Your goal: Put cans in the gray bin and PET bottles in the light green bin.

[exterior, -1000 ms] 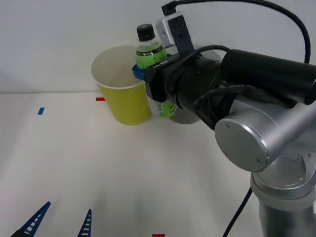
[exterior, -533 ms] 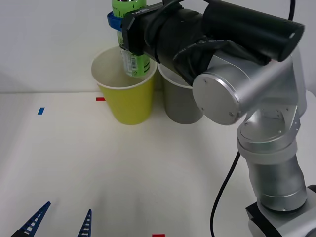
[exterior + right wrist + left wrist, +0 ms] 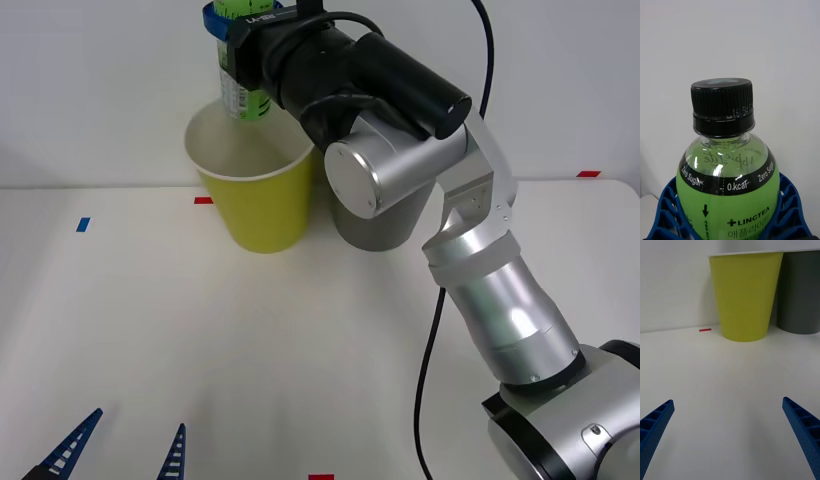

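White table; right gripper (image 3: 236, 40) holds bottle (image 3: 243, 92) above light green bin (image 3: 255, 205).

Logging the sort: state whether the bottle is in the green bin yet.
Not in yet: the right hand holds the PET bottle above the light green bin, its base over the opening.

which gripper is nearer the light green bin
Right. The right gripper holds the PET bottle just above the light green bin; the left gripper sits open, low over the near table edge, well short of it.
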You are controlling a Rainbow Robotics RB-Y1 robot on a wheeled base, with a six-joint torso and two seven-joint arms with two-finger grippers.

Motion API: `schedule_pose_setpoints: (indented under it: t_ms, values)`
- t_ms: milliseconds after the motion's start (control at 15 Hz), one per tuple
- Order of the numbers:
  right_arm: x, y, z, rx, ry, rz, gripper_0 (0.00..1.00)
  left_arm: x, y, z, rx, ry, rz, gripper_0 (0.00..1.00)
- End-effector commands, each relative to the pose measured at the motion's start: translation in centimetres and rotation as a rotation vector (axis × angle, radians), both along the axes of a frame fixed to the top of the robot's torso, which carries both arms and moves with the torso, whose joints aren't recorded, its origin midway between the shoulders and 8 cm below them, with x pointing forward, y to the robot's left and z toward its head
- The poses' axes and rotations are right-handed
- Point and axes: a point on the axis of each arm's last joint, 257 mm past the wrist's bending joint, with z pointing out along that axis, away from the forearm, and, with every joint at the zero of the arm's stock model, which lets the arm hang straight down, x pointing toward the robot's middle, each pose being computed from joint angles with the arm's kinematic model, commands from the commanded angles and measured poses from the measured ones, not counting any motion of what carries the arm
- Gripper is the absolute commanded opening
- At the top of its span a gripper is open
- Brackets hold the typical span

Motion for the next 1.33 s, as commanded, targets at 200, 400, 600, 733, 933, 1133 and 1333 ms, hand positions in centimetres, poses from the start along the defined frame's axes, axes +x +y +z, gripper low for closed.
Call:
schedule_pose_setpoints:
  t_ms: [200, 400, 600, 733, 933, 1133, 1333]
  values:
    - [1.6, 1.8, -0.8, -0.002, -0.027, 0.001, 0.00, 0.0, 0.0, 0.0, 0.000, 0.000, 0.000, 1.00]
    - [1.9, 1.8, -0.6, 0.047, -0.055, 0.002, 0.88, 0.0, 0.0, 0.0, 0.000, 0.000, 0.000, 1.00]
    - [1.5, 2.3, -0.3, 0.053, -0.079, 0.003, 1.00, 0.0, 0.0, 0.0, 0.000, 0.000, 0.000, 1.00]
    - [1.3, 2.4, -0.1, 0.056, -0.095, -0.004, 1.00, 0.0, 0.0, 0.0, 0.000, 0.000, 0.000, 1.00]
    - [0.6, 0.9, -0.1, 0.043, -0.136, -0.031, 1.00, 0.0, 0.0, 0.0, 0.000, 0.000, 0.000, 1.00]
    - [-1.9, -2.8, -2.2, 0.044, -0.157, -0.053, 1.00, 0.0, 0.0, 0.0, 0.000, 0.000, 0.000, 1.00]
    - [-5.7, -6.9, -5.4, 0.041, -0.145, -0.060, 1.00, 0.0, 0.0, 0.0, 0.000, 0.000, 0.000, 1.00]
